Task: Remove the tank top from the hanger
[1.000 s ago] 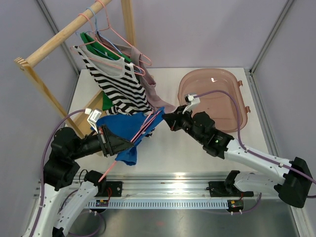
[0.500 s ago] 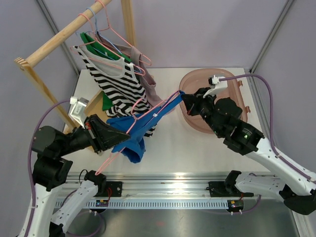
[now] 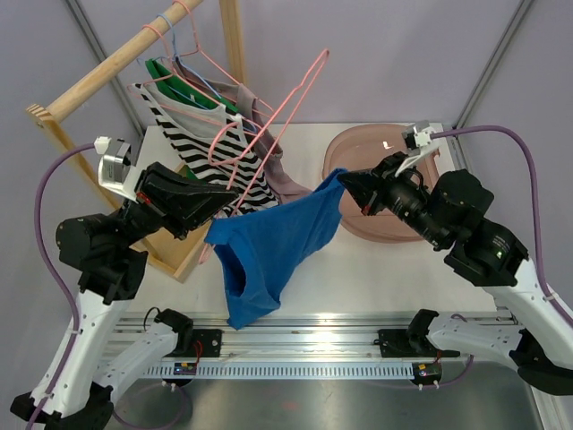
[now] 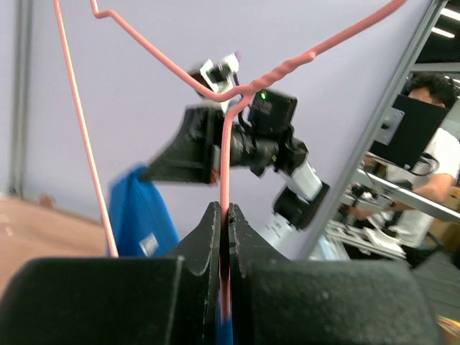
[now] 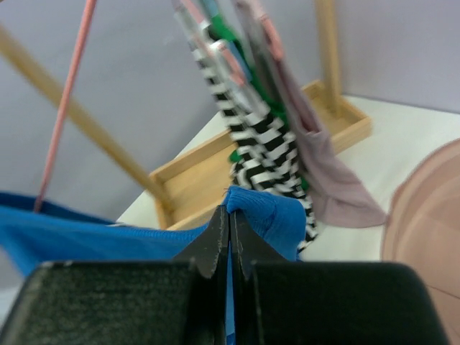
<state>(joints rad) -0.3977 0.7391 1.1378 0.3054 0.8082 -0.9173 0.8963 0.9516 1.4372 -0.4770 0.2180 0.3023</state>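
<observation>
A blue tank top (image 3: 273,246) hangs stretched in the air between my two grippers, its lower part drooping toward the front rail. My left gripper (image 3: 235,193) is shut on the thin pink wire hanger (image 3: 269,125), which rises up and right above the garment. In the left wrist view the wire (image 4: 224,144) runs straight up out of the closed jaws (image 4: 225,212), with blue cloth (image 4: 136,215) beside it. My right gripper (image 3: 345,184) is shut on the top's right edge; its wrist view shows a fold of blue fabric (image 5: 266,208) pinched at the tips (image 5: 228,212). A hanger wire (image 5: 68,100) still dips into the cloth on the left.
A wooden rack (image 3: 107,67) at the back left carries a black-and-white striped top (image 3: 215,152), a mauve garment (image 3: 277,170) and a green one on other hangers. A translucent pink tub (image 3: 394,170) sits at the back right, under my right arm.
Both arms have lifted and drawn apart. The hanger has swung up from low over the table, and the tank top has spread out between the grippers.
</observation>
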